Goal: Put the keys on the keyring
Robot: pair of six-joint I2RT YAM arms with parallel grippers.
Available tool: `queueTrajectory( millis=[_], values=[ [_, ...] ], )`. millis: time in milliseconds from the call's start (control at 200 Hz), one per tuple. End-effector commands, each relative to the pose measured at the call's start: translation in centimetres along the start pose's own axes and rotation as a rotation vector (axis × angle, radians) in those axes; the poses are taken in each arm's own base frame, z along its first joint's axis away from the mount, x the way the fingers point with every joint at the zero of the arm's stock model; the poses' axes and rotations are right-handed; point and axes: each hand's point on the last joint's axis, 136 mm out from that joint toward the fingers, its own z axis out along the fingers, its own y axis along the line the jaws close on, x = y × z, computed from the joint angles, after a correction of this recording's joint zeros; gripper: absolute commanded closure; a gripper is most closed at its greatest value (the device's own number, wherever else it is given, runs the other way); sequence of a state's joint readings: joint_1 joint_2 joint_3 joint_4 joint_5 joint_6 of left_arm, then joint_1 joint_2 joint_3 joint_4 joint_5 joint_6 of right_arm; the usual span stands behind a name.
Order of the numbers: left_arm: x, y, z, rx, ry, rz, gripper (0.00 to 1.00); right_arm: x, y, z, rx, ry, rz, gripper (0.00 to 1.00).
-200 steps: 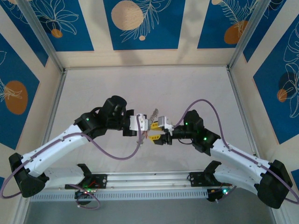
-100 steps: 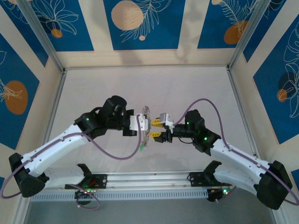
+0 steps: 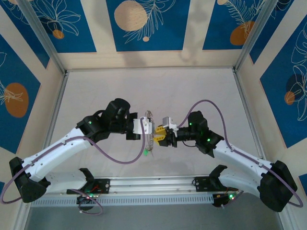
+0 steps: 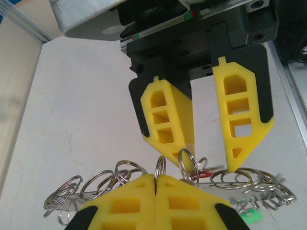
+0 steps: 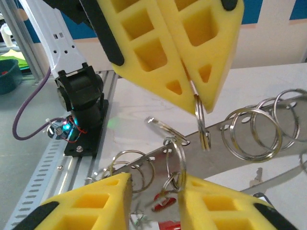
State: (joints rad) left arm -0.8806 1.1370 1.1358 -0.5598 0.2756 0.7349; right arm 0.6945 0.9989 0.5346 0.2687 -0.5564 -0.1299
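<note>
Gripping ring [image 4: 159, 167], left fingers [image 4: 120, 206] (wrist close-up)

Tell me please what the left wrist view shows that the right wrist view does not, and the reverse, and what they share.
Left wrist view: the right gripper from the front, fingers apart, with its black body behind them. Right wrist view: a black arm base with a lit lamp, and blue wall panels. Both: the left gripper shut on one ring seen edge-on, the right gripper's yellow fingers, and other metal rings beside it.
</note>
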Motion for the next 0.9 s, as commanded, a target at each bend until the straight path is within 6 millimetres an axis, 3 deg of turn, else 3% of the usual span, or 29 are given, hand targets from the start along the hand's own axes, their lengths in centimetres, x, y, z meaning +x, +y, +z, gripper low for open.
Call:
queueTrajectory(
  millis=[0,410,695,895],
  values=[
    [-1.3,0.6,-0.1,-0.024,-0.047,0.008,1.00,-1.6,0.9,0.0,-0.044,-0.036,-0.034,0.69],
    [-1.1,0.8,0.0,-0.036,-0.035,0.007,1.00,-2.0,1.6,-0.3,-0.054,-0.035,-0.112,0.73],
    [-1.3,0.9,-0.1,-0.037,-0.042,0.010,1.00,-2.4,2.2,-1.3,-0.006,-0.055,-0.190,0.60],
    [-1.9,0.4,-0.4,-0.018,-0.075,0.020,1.00,-2.8,1.0,-1.7,0.077,-0.072,-0.205,0.62]
  ],
)
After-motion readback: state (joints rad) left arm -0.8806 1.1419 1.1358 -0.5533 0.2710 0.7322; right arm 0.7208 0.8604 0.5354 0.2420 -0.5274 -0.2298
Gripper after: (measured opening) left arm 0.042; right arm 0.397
